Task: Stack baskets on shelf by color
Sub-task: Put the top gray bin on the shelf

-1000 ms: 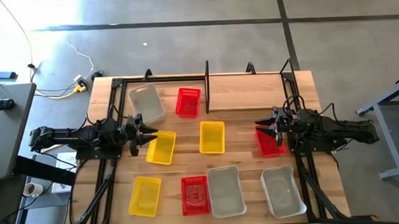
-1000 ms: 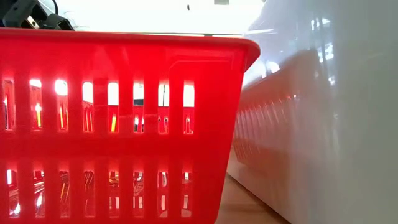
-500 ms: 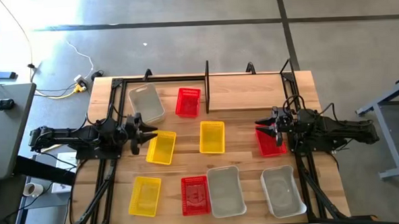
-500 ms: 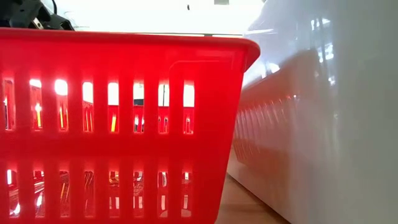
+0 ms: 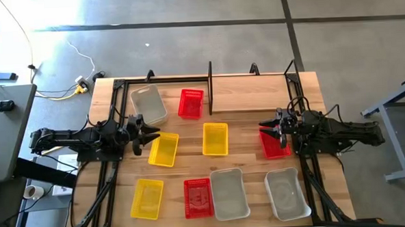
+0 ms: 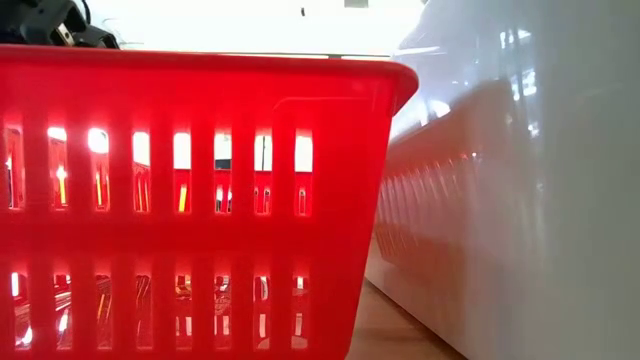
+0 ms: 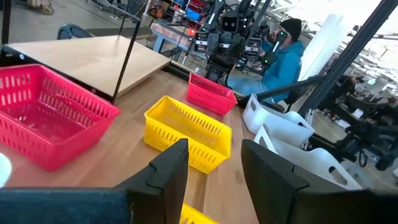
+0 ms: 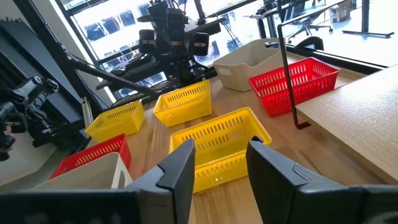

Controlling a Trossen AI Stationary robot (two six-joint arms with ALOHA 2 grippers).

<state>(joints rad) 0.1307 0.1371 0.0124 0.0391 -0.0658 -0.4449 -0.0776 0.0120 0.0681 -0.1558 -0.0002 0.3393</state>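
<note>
Nothing is shifting since earlier: left end effector (image 5: 151, 135), fingers apart and empty, is hovering at a yellow basket (image 5: 164, 149); right end effector (image 5: 266, 129), likewise open, is waiting over a red basket (image 5: 274, 144). Probably pre-grasp; the shelf (image 5: 210, 88) is standing far, unloaded

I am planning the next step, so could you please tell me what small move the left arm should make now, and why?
Probably lower the open left pincer onto the near rim of the yellow perforated plastic basket just ahead of it and close. Its fingers are empty, no basket stands on the thin black metal-rod shelf yet, and the right pincer waits open by a red basket.
</note>
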